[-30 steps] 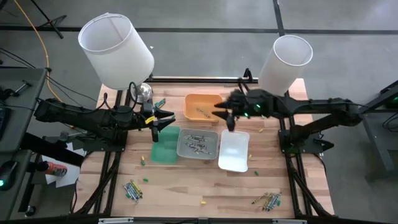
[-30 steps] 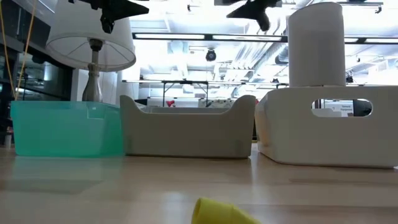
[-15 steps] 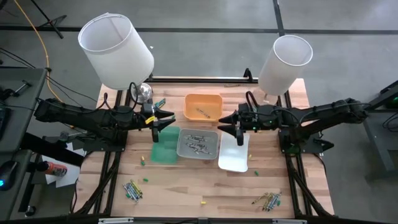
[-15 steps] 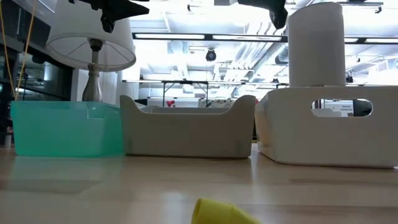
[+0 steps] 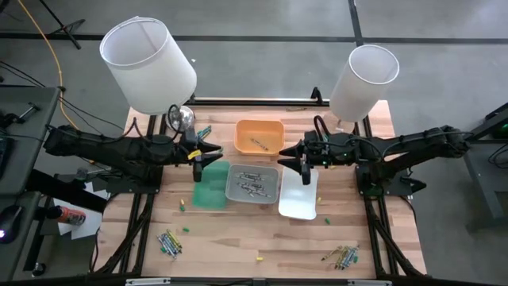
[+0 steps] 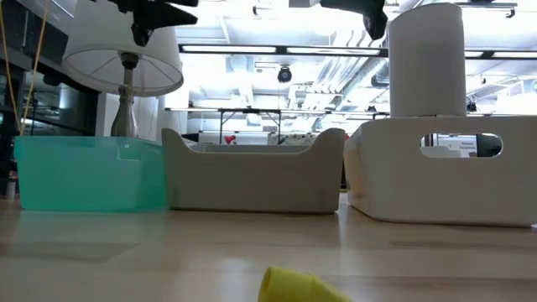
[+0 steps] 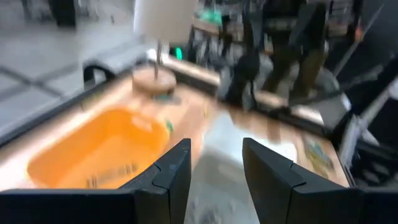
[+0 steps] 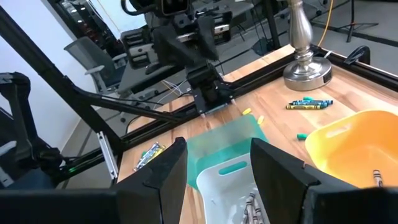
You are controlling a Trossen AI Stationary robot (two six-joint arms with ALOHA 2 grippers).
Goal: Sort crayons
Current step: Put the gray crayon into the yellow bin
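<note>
Wood table (image 5: 238, 238): fills the centre of the high view, carrying four trays and scattered crayons.
Left gripper (image 5: 211, 152): left of centre, hovering over the green tray (image 5: 209, 191); fingers parted, nothing between them.
Right gripper (image 5: 292, 155): right of centre, above the top edge of the white tray (image 5: 298, 199); fingers parted, empty.
Grey tray (image 5: 252, 183): middle of the frame, several crayons (image 5: 251, 181) lying inside.
Orange tray (image 5: 259, 137): just above the grey one, one crayon (image 5: 257, 143) in it.
Loose crayons: a bundle (image 5: 169, 243) at lower left, another (image 5: 342, 255) at lower right, a third (image 5: 204, 130) near the lamp base (image 5: 182, 118).
</note>
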